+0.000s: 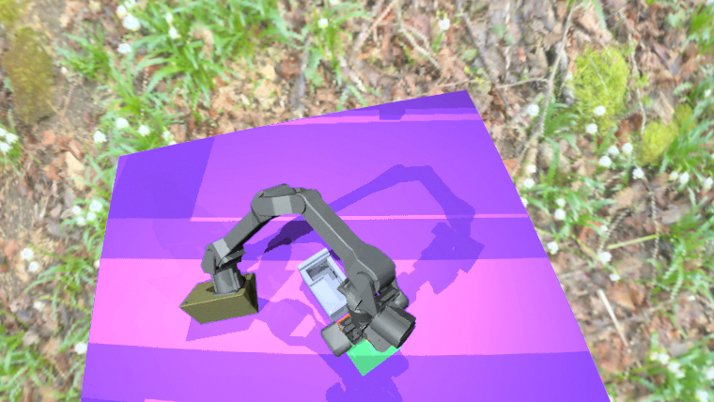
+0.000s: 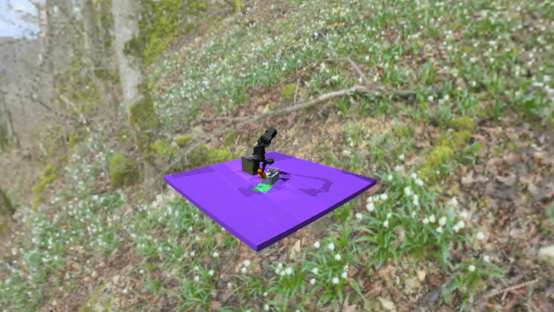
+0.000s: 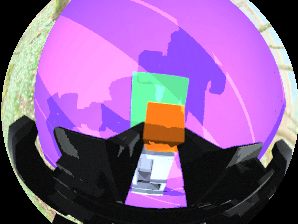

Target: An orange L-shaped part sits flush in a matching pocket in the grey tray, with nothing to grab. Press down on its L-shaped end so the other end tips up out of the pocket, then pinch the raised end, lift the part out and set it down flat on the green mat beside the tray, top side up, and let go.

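Note:
My gripper (image 1: 353, 330) (image 2: 263, 168) (image 3: 161, 127) is shut on the orange part (image 1: 343, 318) (image 2: 261, 174) (image 3: 164, 116). The part hangs in the air beside the tray's end, over or near the inner edge of the green mat (image 1: 365, 363) (image 2: 262, 188) (image 3: 145, 90). The wrist view shows a broad orange face in front of the fingers; most of the part is hidden in the top view, and its exact tilt is hard to tell. The grey tray (image 1: 333, 298) (image 2: 270, 179) (image 3: 163, 160) stands behind it, its visible pocket holding no orange.
The olive block (image 1: 220, 308) (image 2: 248, 167) under the arm's base stands on the purple table (image 1: 499, 309) (image 2: 248, 216), on the far side of the tray from the mat. The arm arches over the tray and casts shadows across the table and mat.

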You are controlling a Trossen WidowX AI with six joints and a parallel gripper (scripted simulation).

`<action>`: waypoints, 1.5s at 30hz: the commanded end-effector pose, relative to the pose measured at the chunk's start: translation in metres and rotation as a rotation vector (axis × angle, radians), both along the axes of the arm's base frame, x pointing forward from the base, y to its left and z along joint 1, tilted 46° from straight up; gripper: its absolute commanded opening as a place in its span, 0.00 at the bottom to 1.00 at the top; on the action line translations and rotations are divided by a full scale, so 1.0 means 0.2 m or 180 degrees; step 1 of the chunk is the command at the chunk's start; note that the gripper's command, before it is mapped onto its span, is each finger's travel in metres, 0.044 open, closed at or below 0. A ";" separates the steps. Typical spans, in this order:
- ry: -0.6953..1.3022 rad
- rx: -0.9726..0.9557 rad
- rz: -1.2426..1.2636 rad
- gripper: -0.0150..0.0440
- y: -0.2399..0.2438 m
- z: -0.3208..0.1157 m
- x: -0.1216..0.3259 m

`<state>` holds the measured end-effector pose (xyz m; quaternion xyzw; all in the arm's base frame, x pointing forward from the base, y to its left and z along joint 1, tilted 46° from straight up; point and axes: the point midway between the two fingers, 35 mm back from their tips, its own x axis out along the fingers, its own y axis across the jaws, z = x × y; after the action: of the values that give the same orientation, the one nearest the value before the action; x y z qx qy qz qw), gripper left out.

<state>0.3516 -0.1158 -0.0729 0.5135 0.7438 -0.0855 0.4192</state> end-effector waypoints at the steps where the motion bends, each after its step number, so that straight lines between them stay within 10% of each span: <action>1: 0.0002 0.0005 -0.0017 0.25 0.02 -0.02 0.00; 45: 0.0000 0.0013 -0.0017 0.25 0.22 -0.22 -0.04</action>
<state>0.3440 -0.0720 -0.1167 0.5142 0.7436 -0.0845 0.4189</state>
